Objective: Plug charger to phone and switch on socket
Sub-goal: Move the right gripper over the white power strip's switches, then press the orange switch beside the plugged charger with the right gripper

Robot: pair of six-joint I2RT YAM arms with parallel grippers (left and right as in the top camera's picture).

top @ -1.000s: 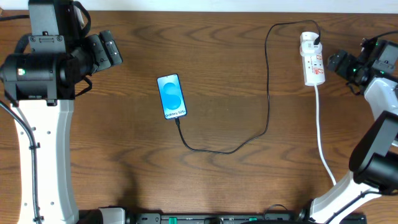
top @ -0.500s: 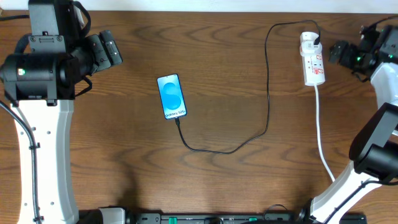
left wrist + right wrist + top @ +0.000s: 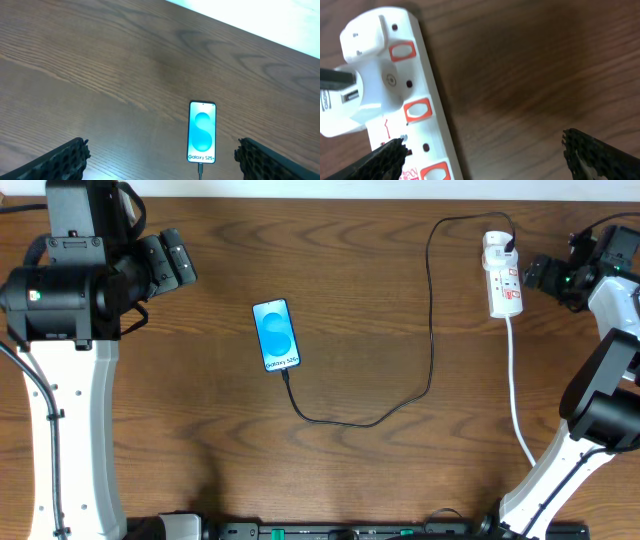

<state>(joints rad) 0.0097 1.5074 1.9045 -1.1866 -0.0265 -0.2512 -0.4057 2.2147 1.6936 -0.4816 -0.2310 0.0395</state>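
Phone (image 3: 276, 335) lies screen-up mid-table. The charger (image 3: 431, 330) meets its bottom edge and loops right to the top outlet of the socket (image 3: 503, 280), so plugging looks done and the switch remains. Right gripper (image 3: 484, 142) hovers just beside the socket, fingers (image 3: 385, 160) spread and empty, probably lining up on a red switch (image 3: 418, 110). Left gripper (image 3: 162, 147) sits well apart, looking down at the phone, spread and empty.

Your right gripper (image 3: 540, 278) hovers just right of the socket (image 3: 503, 280), fingers spread wide and holding nothing, wrist aimed left toward it. Contact with the socket cannot be confirmed. Your right arm reaches up from the table's near edge, elbow bent. Your left gripper (image 3: 178, 258) sits well left of the socket, fingers equally wide and holding nothing.
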